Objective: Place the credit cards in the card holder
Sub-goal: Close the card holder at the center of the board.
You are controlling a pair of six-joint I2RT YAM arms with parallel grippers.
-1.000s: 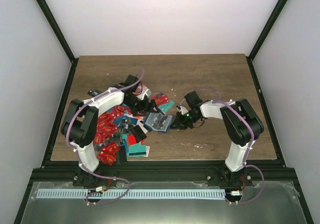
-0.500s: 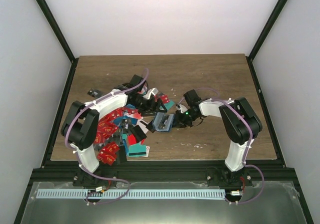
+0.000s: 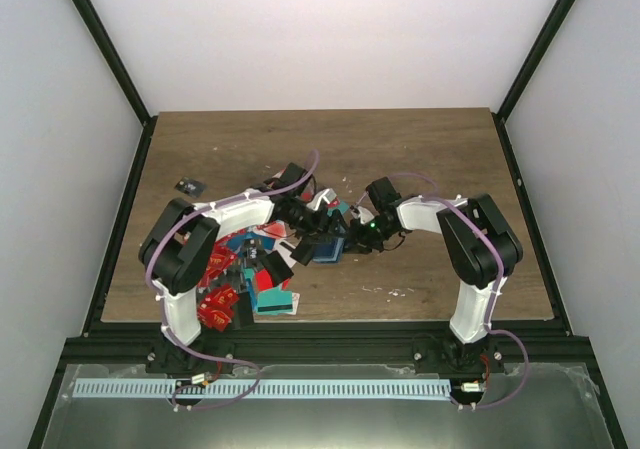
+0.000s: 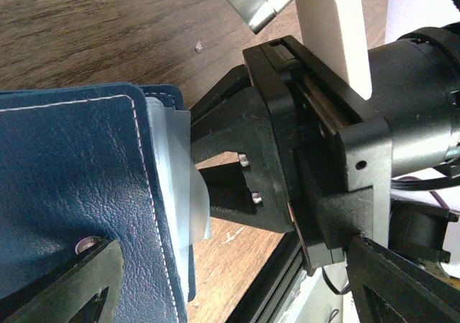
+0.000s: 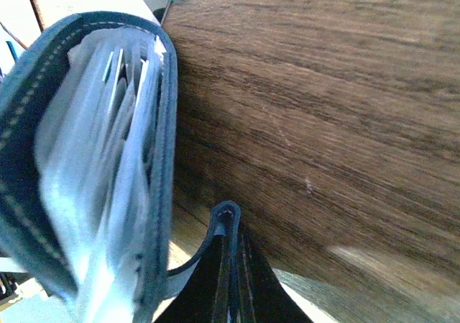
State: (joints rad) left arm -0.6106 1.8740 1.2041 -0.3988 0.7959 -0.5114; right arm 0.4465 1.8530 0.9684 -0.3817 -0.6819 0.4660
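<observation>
The dark blue card holder [image 3: 328, 250] stands tipped up on its edge at the middle of the table. Its clear inner sleeves [image 5: 108, 143] fan open in the right wrist view. My right gripper [image 5: 233, 265] is shut on the holder's clasp tab [image 5: 226, 221]. My left gripper [image 4: 237, 294] is open, its fingers wide apart, right up against the holder's leather cover [image 4: 72, 186], facing the right gripper's black body [image 4: 287, 143]. The credit cards [image 3: 232, 264], mostly red with some teal, lie heaped left of the holder, under the left arm.
A small black object [image 3: 187, 185] lies alone at the far left of the table. A few cards [image 3: 325, 207] lie just behind the two grippers. The black frame rail [image 3: 330, 327] runs along the table's near edge.
My left arm has swung right, from over the card pile to the holder. The holder has tipped from lying flat to standing on edge. The right gripper stays shut on the tab.
</observation>
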